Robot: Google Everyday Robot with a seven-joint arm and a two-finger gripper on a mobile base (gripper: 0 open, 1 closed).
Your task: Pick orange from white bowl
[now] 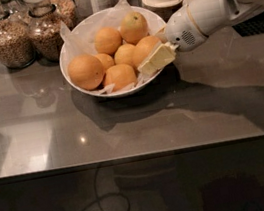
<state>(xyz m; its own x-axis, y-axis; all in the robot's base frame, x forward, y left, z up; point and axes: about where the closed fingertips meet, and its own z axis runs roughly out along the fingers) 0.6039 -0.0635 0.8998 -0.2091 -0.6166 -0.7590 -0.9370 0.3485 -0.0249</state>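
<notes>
In the upper centre of the frame, the pincer sits at the right rim of the white bowl, against the rightmost orange, above the grey tabletop.

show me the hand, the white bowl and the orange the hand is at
hand (154, 57): camera view, on its pale end at the bowl's right rim
white bowl (75, 86): camera view, on its outer left wall
orange (143, 48): camera view, on its peel, just left of the hand
</notes>
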